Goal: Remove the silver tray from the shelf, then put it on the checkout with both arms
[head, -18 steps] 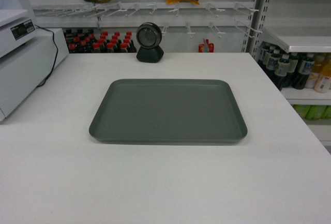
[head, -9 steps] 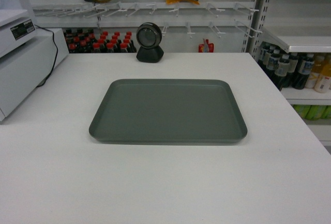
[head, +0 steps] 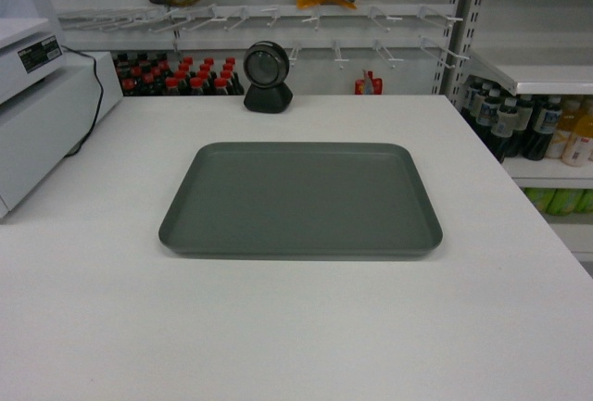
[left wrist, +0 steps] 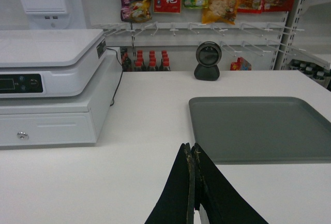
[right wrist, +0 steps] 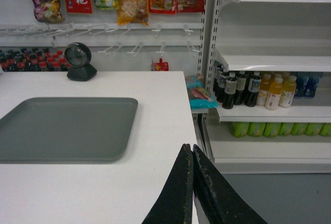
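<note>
I see the flat matte grey-green rectangular tray lying at the centre of the head frame on the broad white desk, below a black round scanner. Neither arm touches it. At the bottom centre of each wrist frame, my left jaws and right jaws are pressed together, holding nothing.

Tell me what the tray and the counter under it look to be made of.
The tray: matte grey-green, evenly coloured, with rounded corners and a low rolled rim. It looks like coated metal or moulded plastic; the pictures cannot settle which. The checkout: a plain, smooth white top with a faint sheen and no grain, likely laminate or painted board.
</note>
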Controlling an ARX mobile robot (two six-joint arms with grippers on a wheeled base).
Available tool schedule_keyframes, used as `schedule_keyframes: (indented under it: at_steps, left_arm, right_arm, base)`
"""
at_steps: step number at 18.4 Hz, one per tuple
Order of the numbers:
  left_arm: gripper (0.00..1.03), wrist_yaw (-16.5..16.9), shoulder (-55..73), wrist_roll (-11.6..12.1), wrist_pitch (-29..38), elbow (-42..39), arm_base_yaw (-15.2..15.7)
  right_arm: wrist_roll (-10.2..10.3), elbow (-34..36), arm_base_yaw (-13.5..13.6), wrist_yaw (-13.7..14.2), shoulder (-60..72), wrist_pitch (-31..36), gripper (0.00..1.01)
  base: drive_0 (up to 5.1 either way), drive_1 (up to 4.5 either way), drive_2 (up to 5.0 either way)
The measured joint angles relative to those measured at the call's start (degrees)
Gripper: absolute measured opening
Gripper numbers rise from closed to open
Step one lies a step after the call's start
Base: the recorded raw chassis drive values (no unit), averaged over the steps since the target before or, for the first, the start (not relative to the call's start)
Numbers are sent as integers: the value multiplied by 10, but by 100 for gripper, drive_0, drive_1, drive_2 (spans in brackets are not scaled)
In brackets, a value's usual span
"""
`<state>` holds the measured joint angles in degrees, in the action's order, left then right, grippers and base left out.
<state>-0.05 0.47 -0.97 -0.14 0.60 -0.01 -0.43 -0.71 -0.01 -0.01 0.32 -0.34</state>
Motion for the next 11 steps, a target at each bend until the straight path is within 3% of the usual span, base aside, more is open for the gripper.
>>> schedule_keyframes:
  at_steps: [4, 11]
  left_arm:
    - [7, 0, 0, 0, -2, 0, 0]
    - [89, 0, 0, 0, -1, 0, 0]
  right_arm:
    - [0, 0, 0, 0, -1, 3, 8]
    - [0, 0, 0, 0, -1, 1, 90]
  base:
    - [0, 0, 0]
    - [0, 0, 0]
